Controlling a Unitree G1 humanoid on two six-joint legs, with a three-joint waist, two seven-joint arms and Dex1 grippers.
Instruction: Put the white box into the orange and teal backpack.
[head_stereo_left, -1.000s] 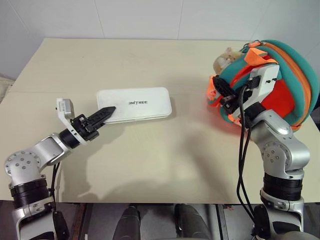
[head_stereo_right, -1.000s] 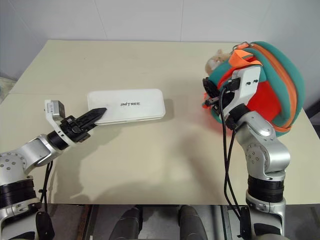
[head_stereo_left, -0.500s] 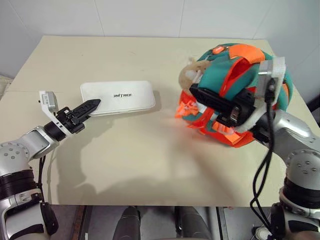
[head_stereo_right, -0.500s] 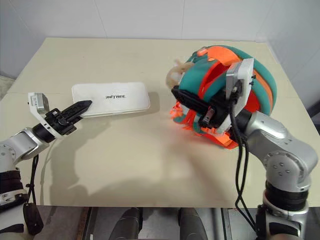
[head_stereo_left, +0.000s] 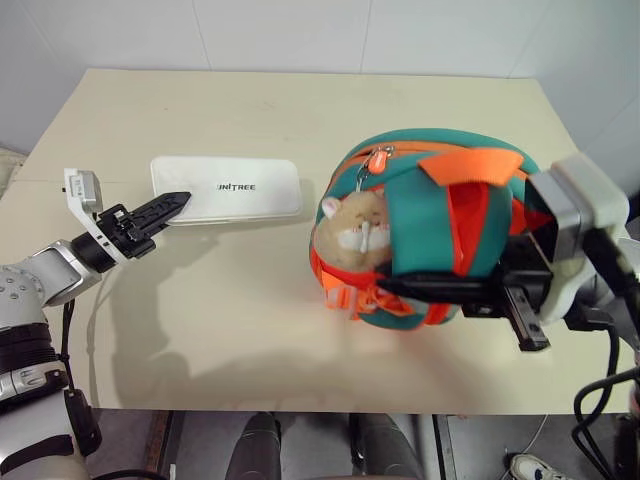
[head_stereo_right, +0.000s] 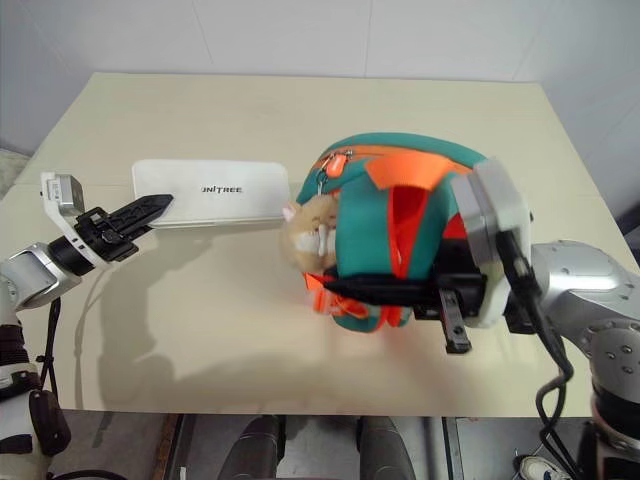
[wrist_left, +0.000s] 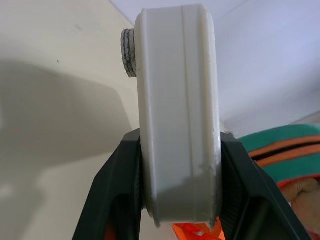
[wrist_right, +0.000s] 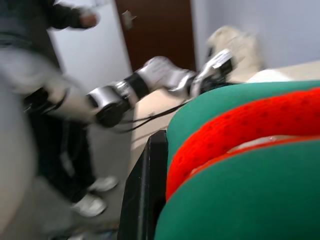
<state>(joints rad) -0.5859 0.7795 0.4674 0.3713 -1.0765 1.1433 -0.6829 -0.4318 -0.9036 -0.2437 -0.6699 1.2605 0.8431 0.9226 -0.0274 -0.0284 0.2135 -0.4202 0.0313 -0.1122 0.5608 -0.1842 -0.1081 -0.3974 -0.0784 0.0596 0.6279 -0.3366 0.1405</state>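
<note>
Backpack (head_stereo_left: 430, 230) dragged from right edge to frame centre, plush now facing camera; right gripper (head_stereo_left: 440, 290) clamped on its lower strap. Left gripper (wrist_left: 180, 200) pinches end of white box (head_stereo_left: 226, 188), upper left above counter (head_stereo_left: 200, 300). Box rigid, smooth, likely slippery; end grip suits. Backpack soft, floppy.

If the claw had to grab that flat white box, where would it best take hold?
Probably at a short end, coming in level from the side. The white box is held flat and thin above the table, so fingers can pinch top and bottom. The left claw already grips its left end like that; the right claw holds the backpack beside it.
</note>
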